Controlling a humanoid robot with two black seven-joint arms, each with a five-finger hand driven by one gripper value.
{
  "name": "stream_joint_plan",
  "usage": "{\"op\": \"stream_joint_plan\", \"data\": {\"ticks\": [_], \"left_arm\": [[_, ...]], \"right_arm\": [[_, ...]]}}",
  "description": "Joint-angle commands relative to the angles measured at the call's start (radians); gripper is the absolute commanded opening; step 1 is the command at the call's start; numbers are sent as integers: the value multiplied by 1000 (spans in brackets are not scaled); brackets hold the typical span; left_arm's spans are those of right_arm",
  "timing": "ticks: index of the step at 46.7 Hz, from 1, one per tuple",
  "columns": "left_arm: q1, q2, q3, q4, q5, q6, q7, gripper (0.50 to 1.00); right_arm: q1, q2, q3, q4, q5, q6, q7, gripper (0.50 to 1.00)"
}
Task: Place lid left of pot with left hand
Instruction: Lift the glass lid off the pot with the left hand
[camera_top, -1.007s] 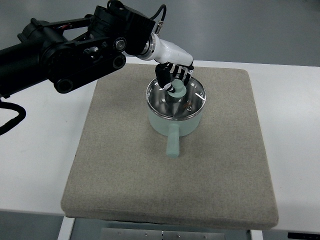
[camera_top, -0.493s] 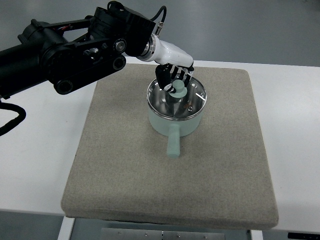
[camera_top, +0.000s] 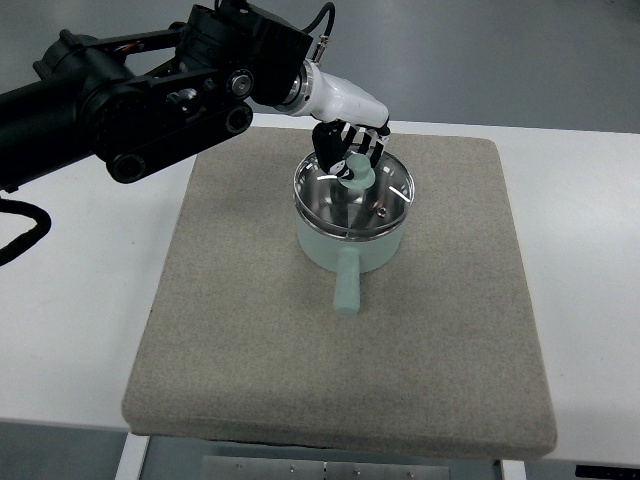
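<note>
The left hand (camera_top: 348, 150) reaches in over the far side of the pot (camera_top: 350, 235), its fingers (camera_top: 340, 158) curled around the lid's green knob (camera_top: 356, 175). The glass lid (camera_top: 352, 190) sits on the pot, mid-mat (camera_top: 250, 330), apparently tipped. Rigid, smooth and probably breakable, it is best carried by that knob, held firmly and set down gently on the mat left of the pot.

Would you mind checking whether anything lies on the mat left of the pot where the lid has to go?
Nothing visible does. The left hand grips the lid by its knob over the pot, and the mat to its left lies bare.
</note>
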Motion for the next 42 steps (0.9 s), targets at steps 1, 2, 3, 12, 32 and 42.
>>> {"op": "stream_joint_plan", "data": {"ticks": [1, 2, 3, 12, 32, 42], "left_arm": [[-10, 0, -1, 0, 0, 0, 0, 500], [-12, 2, -1, 1, 0, 0, 0, 500], [-14, 3, -1, 1, 0, 0, 0, 500], [-17, 3, -2, -1, -2, 0, 0, 500], [-44, 43, -2, 1, -2, 0, 1, 500], [-44, 124, -11, 1, -5, 0, 1, 500]], "right_arm": [[0, 0, -1, 0, 0, 0, 0, 924], [0, 0, -1, 0, 1, 0, 0, 924], [0, 0, -1, 0, 0, 0, 0, 924], [0, 0, -1, 0, 0, 0, 0, 924], [0, 0, 0, 0, 0, 0, 0, 924], [0, 0, -1, 0, 0, 0, -1, 924]]}}
